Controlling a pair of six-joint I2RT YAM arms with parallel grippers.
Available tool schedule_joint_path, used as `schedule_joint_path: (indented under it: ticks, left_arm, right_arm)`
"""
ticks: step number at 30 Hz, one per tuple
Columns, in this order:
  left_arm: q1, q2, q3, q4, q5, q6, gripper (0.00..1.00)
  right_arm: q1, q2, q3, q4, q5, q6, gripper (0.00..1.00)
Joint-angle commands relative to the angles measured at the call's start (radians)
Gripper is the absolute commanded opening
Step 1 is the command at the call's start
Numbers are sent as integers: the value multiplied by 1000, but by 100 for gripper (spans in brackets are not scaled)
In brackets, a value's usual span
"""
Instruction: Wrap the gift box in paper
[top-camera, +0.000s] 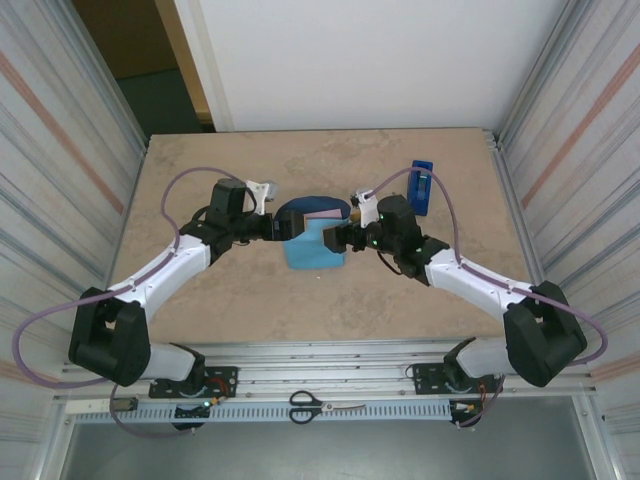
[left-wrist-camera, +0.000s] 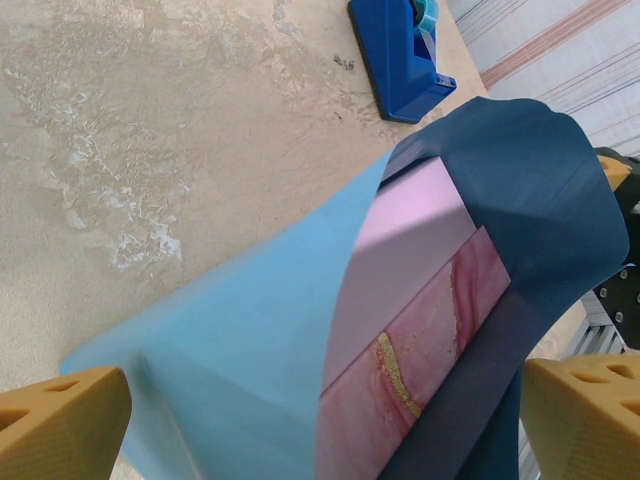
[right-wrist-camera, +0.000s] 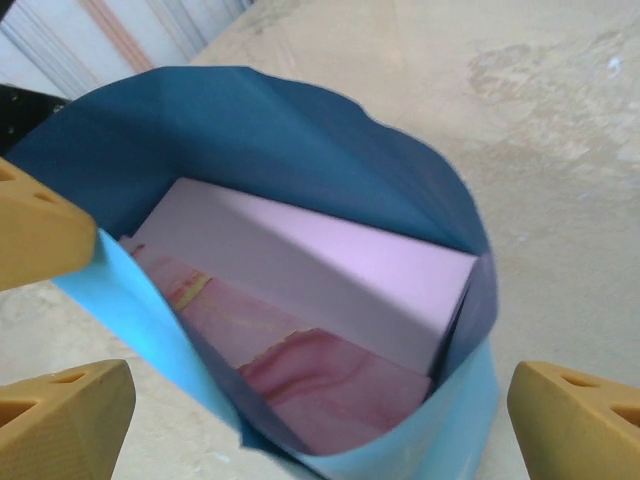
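Scissors (top-camera: 325, 405) lie on the rail at the bottom of the top view. Higher up, in the middle of the table (top-camera: 200, 310), the paper (top-camera: 314, 248) is curled round the gift box (top-camera: 323, 213) like a tube. The tube runs up and down the frame, and its open end points to the top. Light blue is outside and dark navy is inside. The pink marbled box sits in it. The left gripper (left-wrist-camera: 322, 420) and the right gripper (right-wrist-camera: 320, 425) are on either side, fingers spread wide, with the bundle between them. Farther back, at the upper right, sits a blue tape dispenser (top-camera: 421, 187).
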Motion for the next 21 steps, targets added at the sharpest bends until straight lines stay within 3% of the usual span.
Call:
schedule_joint_path:
  ticks: [1,8,21]
  left_arm:
    - [6,-16,15,16,4,24,99]
    - [6,-52,9,17,-4,23,99]
    - [-26,-86,0,-49,-123,82,99]
  right_arm:
    - [10,34,-3,134,58,-79,95]
    - [10,118,57,124,54,-82,87]
    - [18,179,74,30,112,-19,60]
